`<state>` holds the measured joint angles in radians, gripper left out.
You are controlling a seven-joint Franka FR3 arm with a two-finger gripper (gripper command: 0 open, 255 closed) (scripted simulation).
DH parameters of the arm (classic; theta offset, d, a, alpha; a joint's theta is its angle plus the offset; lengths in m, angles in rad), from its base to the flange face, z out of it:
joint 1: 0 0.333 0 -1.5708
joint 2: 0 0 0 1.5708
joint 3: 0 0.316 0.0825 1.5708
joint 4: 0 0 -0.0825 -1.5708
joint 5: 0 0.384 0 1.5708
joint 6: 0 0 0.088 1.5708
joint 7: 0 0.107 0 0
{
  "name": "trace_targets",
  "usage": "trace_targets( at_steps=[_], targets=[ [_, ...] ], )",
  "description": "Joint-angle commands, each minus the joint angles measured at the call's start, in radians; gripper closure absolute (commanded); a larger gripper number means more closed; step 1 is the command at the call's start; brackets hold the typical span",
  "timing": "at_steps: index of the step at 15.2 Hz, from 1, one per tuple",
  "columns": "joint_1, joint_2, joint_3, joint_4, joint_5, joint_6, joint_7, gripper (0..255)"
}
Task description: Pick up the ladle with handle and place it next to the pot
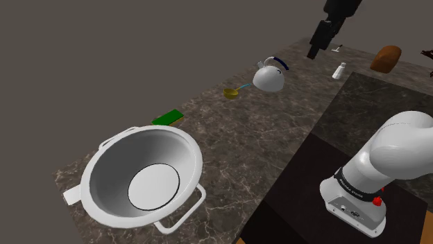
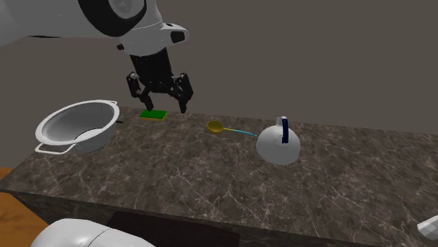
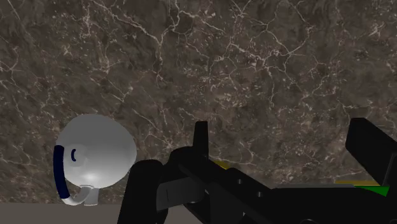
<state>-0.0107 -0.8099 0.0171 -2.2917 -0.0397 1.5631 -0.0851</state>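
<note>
While poised with gripper point(image 2: 160, 98) spread and empty, hangs above ladle point(image 2: 226, 130), toward second exterior view's left; laid lengthwise toward kettle point(image 2: 279, 146).

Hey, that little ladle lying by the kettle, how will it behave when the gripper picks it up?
The ladle looks small and thin, so probably light. Its slim handle lies flat on the countertop, so it may skid or be hard to pinch. Held by the handle, the round bowl end would likely pivot downward.

On the tabletop point(image 2: 210, 179), the ladle point(image 2: 217, 128) is lying between the sponge point(image 2: 153, 114) and the kettle point(image 2: 277, 149); the pot point(image 2: 104, 133) is sitting beyond the sponge.
</note>
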Motion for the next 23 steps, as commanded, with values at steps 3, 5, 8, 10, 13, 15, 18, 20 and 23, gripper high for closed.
trace_targets(
  at_steps=[3,5,8,10,13,15,18,20,23],
  targets=[
    [0.000,0.053,0.004,-0.012,-0.001,0.061,0.004,0],
    [0.000,0.110,0.007,-0.019,-0.003,0.121,0.008,0],
    [0.000,0.202,0.013,-0.018,-0.006,0.207,0.015,0],
    [0.000,0.268,0.017,-0.011,-0.009,0.261,0.020,0],
    [-0.002,0.371,0.023,0.010,-0.015,0.337,0.028,0],
    [-0.003,0.442,0.027,0.030,-0.021,0.384,0.034,0],
    [-0.004,0.552,0.032,0.071,-0.030,0.446,0.043,0],
    [-0.005,0.627,0.035,0.105,-0.038,0.483,0.050,0],
    [-0.005,0.741,0.039,0.166,-0.051,0.530,0.061,0]
  ],
)
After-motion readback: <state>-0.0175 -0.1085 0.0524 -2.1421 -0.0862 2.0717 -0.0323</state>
